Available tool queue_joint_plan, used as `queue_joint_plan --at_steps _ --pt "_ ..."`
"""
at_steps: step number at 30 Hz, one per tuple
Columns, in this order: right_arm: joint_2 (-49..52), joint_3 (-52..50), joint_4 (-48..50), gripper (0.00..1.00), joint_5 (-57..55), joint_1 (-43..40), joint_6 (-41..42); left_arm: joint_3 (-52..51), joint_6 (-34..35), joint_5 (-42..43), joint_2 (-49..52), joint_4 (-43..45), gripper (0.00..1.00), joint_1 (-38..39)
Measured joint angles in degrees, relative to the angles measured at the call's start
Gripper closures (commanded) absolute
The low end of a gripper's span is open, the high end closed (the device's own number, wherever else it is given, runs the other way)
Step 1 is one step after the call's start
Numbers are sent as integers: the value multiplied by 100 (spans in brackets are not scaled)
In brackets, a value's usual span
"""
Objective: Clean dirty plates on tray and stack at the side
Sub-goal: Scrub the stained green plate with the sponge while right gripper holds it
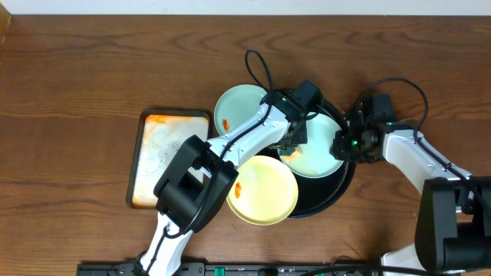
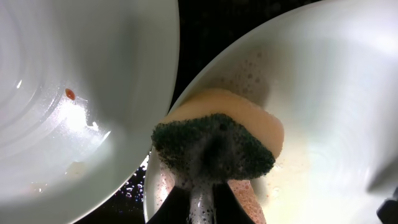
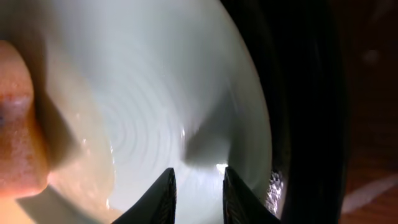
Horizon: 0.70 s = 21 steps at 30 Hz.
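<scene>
Robot lab bench, two cabled arms (image 1: 253, 135) on wooden table (image 1: 77, 61), plain wall (image 1: 230, 6)

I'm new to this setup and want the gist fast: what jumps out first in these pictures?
The left tool grips a foamy sponge, green scourer side showing, pressed on the pale blue plate inside the black tray. A pale yellow plate with an orange smear sits at the tray's lower-left edge in the overhead view, and far left lies a small rectangular tray stained orange.
</scene>
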State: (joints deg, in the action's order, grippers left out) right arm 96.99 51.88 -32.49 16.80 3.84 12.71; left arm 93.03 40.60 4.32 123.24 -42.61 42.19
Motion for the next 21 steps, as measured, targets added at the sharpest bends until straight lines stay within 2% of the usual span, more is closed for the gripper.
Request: queue_joint_plan --at_steps 10,17,21 --pt "-553 348 -645 73 -350 -166 -83 0 0 -2 0 11 93 -2" --pt "-138 105 -190 75 -614 -164 -74 0 0 -2 0 15 93 0" --pt "175 26 118 82 -457 -162 -44 0 0 -9 0 17 93 -2"
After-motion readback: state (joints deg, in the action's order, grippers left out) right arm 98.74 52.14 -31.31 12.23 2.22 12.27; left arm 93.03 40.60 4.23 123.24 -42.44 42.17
